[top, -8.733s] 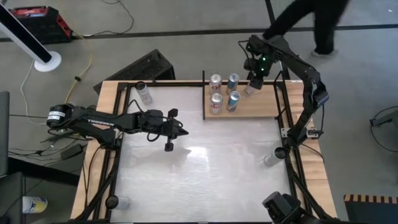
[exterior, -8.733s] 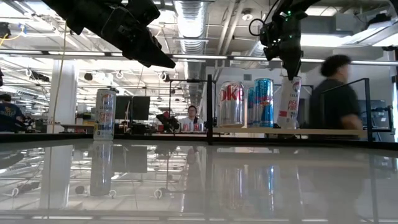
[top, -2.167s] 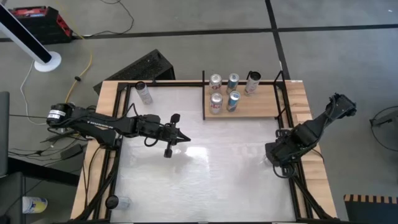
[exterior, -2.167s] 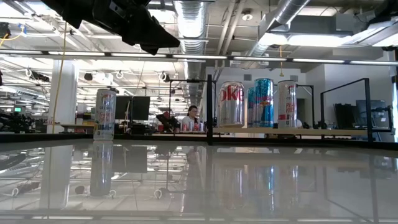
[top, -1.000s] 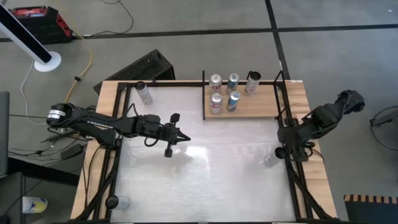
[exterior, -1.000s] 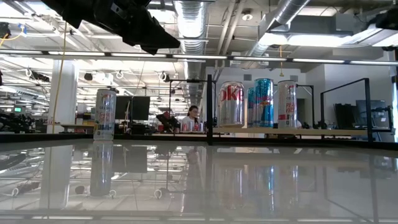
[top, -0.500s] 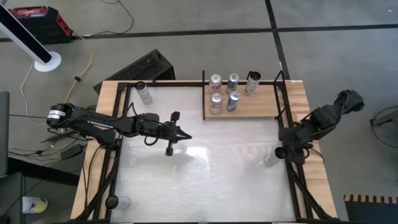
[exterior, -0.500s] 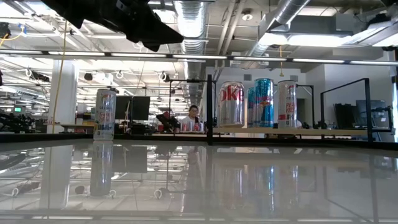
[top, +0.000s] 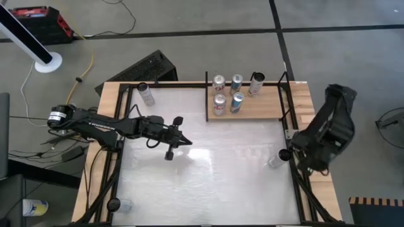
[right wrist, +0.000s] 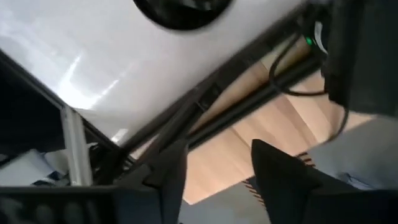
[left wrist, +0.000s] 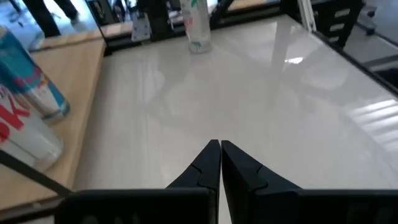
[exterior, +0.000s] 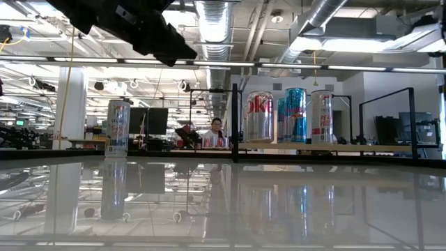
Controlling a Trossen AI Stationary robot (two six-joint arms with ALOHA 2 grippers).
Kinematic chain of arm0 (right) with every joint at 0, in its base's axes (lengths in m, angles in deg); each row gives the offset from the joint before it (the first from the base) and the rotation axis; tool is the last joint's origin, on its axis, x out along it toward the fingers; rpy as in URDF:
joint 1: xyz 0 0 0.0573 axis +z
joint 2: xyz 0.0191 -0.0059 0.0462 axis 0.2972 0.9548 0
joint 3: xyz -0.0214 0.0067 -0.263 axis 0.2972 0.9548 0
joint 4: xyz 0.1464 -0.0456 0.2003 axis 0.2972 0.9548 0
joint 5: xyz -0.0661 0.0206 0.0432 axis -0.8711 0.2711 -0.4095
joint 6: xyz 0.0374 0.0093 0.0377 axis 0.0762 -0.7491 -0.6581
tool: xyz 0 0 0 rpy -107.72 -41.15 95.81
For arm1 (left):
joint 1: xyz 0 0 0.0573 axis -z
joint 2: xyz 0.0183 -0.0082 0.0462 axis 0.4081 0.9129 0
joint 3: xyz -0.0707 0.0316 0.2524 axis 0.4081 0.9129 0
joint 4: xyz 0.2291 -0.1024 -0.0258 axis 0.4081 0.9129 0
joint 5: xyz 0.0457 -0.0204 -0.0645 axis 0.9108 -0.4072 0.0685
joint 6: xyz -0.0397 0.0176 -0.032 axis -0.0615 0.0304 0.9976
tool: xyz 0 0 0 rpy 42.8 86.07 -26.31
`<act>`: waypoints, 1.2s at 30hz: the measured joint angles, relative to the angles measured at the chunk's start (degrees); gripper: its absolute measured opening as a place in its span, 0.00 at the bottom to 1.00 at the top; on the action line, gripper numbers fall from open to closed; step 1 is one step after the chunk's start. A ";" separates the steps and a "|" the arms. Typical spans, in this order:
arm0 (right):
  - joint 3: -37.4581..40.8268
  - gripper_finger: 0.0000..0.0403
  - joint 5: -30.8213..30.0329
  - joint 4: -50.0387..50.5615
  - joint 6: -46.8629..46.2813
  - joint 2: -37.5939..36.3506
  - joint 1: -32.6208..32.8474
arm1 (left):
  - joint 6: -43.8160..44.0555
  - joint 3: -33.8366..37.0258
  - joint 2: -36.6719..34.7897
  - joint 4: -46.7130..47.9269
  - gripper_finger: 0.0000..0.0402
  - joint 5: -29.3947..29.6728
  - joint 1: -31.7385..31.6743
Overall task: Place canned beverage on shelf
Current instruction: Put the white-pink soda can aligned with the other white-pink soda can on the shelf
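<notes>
1. Cans: five stand upright on the flat light-brown wooden shelf (top: 252, 108); one slim pale can (top: 146, 94) waits at the table's far left corner.
2. Left jaws (top: 187, 142), shut and empty, hover mid-table; I should open wide before approaching.
3. Right jaws (right wrist: 214, 163), parted and empty, sit off the table's right edge.

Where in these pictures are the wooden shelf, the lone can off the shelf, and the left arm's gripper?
shelf (top: 262, 109): high view, bare wood of the board.
lone can (exterior: 118, 128): low view, middle of its side.
left gripper (top: 187, 142): high view, tip of its shut fingers.
</notes>
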 joint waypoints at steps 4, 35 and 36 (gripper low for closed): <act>0.04 0.36 -6.15 0.05 -8.19 2.61 7.73 | 0.19 0.00 0.00 1.21 0.00 -0.02 0.03; 19.32 0.05 -18.69 -13.27 -20.66 19.65 22.81 | 6.78 0.00 0.00 -4.04 0.00 -0.26 0.11; 19.32 0.04 -18.86 -13.27 -20.82 20.05 22.81 | 6.81 0.00 0.00 -4.50 0.00 -0.26 0.11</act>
